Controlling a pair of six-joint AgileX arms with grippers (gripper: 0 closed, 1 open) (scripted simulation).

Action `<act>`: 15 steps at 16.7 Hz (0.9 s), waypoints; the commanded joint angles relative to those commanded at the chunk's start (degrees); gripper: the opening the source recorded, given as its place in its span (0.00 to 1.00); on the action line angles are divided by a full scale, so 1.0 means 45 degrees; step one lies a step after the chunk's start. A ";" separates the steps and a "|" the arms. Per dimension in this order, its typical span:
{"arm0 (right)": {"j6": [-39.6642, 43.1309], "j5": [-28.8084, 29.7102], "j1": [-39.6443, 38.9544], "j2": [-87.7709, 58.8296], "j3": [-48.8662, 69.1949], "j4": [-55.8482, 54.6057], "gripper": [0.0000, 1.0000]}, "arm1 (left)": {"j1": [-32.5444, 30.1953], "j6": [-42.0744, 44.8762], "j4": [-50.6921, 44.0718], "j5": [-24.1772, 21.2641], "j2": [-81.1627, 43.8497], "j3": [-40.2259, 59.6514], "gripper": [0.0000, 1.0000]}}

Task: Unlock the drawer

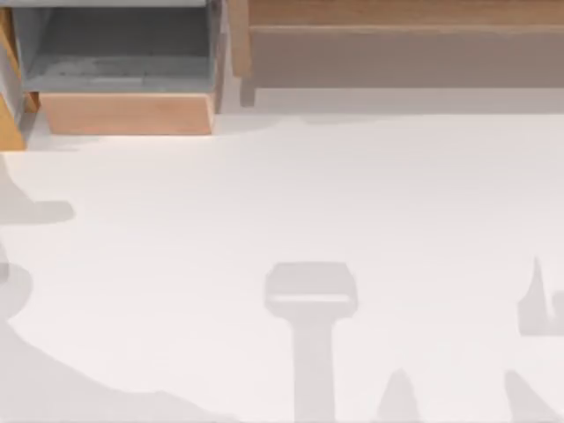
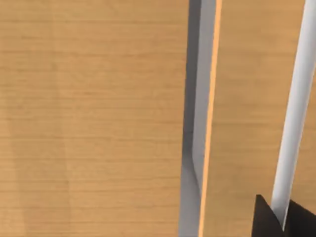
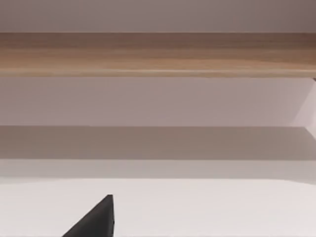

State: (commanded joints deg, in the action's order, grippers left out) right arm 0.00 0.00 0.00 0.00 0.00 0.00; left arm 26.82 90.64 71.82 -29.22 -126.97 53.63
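The drawer (image 1: 123, 66) sits at the table's far left corner, its tan front panel at the top view's left edge, beside an open grey compartment over a light tan board (image 1: 128, 115). In the left wrist view, tan wood panels (image 2: 94, 118) stand very close, split by a grey gap (image 2: 195, 148) and a white strip (image 2: 296, 108). A dark part of my left gripper (image 2: 269, 222) shows at that picture's edge, right against the wood. A dark tip of my right gripper (image 3: 96, 222) hangs over the white table, facing the wide unit from a distance.
A much wider wooden unit (image 1: 397, 53) with a grey-brown face stands along the far edge at the right, also the wide unit (image 3: 158, 54) in the right wrist view. Arm shadows (image 1: 310, 300) lie on the white table (image 1: 264, 194).
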 joint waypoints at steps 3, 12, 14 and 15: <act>0.0000 0.0000 0.0000 0.0000 0.0000 0.0000 1.00 | -0.0007 0.0000 -0.0017 0.0001 -0.0045 0.0024 0.00; 0.0000 0.0000 0.0000 0.0000 0.0000 0.0000 1.00 | 0.0975 0.0054 0.1440 -0.0957 0.1084 -0.2764 0.00; 0.0000 0.0000 0.0000 0.0000 0.0000 0.0000 1.00 | 0.1160 0.0062 0.1656 -0.1143 0.1263 -0.3044 0.00; 0.0000 0.0000 0.0000 0.0000 0.0000 0.0000 1.00 | 0.1160 0.0062 0.1656 -0.1143 0.1263 -0.3044 0.00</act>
State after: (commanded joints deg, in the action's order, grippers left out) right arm 0.00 0.00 0.00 0.00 0.00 0.00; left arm 32.04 90.92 79.27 -34.36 -121.29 39.93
